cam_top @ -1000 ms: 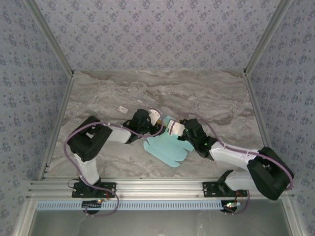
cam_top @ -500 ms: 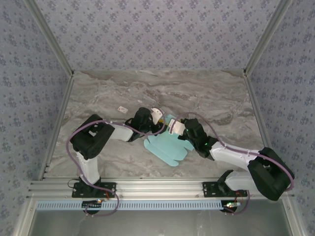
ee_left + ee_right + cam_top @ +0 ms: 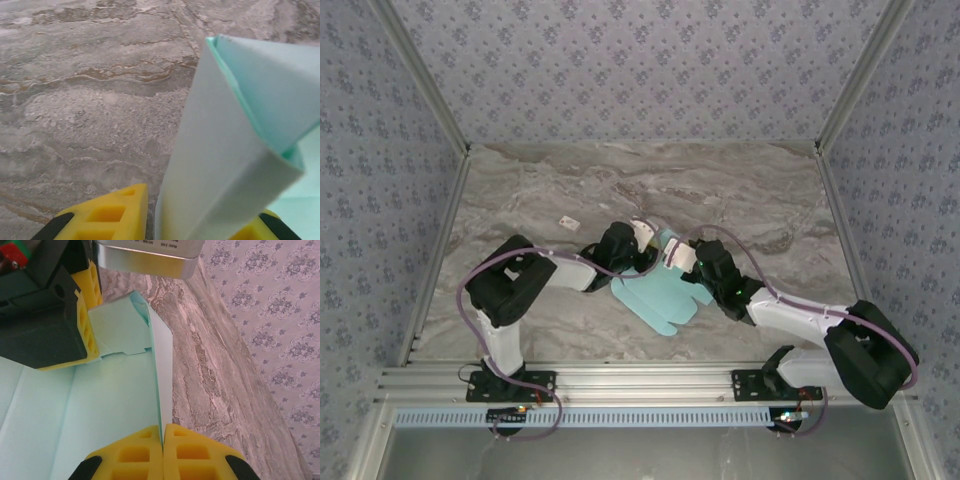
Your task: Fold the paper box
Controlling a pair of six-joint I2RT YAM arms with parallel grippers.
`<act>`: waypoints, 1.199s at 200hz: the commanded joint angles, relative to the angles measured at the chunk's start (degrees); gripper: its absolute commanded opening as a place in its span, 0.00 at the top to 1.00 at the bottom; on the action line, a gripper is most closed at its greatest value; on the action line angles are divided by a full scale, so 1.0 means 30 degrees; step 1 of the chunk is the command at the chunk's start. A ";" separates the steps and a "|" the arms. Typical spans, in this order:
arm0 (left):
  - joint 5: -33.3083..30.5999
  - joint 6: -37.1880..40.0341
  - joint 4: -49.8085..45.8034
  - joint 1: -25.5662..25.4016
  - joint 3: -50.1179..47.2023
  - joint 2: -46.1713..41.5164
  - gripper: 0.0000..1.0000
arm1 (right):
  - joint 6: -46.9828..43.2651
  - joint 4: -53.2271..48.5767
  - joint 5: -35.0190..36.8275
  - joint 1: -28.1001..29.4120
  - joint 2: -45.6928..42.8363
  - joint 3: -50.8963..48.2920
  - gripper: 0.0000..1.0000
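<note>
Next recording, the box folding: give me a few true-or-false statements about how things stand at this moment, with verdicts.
1. The right pincer is shut on an edge of the paper box. True.
2. The paper box is a finished, closed box. False: it lies mostly flat, with some panels raised.
3. A small white tag lies on the table, apart from the box. True.
4. The left pincer hovers far from the box. False: its fingers flank a raised folded flap.
</note>
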 commanded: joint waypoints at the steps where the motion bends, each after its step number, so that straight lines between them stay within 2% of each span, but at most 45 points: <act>1: -0.5695 -0.1423 -0.0763 0.0302 0.0399 0.0333 0.76 | 0.1339 0.0170 -0.0904 0.0500 -0.0600 0.0377 1.00; 29: -0.7535 -0.2518 -0.1168 0.0063 0.0629 0.0260 0.78 | 0.1645 0.0049 -0.0843 0.0672 -0.0378 0.0292 1.00; 61: -0.9984 -0.2572 -0.1301 -0.0559 0.0880 0.0316 0.80 | 0.1910 0.0100 -0.0792 0.0776 -0.0289 0.0165 1.00; 99: -1.1934 -0.3097 -0.1891 -0.0963 0.1416 0.0713 0.83 | 0.2046 0.0056 -0.0816 0.0786 -0.0136 0.0240 1.00; 154: -1.3143 -0.5405 -0.2775 -0.0996 0.1527 0.0795 0.87 | 0.2282 -0.0010 -0.0917 0.0809 0.0018 0.0248 1.00; 198: -1.2775 -0.6077 -0.2395 -0.0998 0.1560 0.0791 0.88 | 0.2452 0.0019 -0.0955 0.0846 0.0163 0.0253 1.00; 219: -1.0340 -0.4550 0.0310 -0.1072 0.0875 0.0826 0.81 | 0.2329 -0.0039 -0.0874 0.0817 0.0223 0.0344 1.00; 240: -0.8433 -0.3138 0.1197 -0.1065 0.0696 0.0762 0.73 | 0.2139 -0.0315 -0.0787 0.0706 0.0224 0.0587 1.00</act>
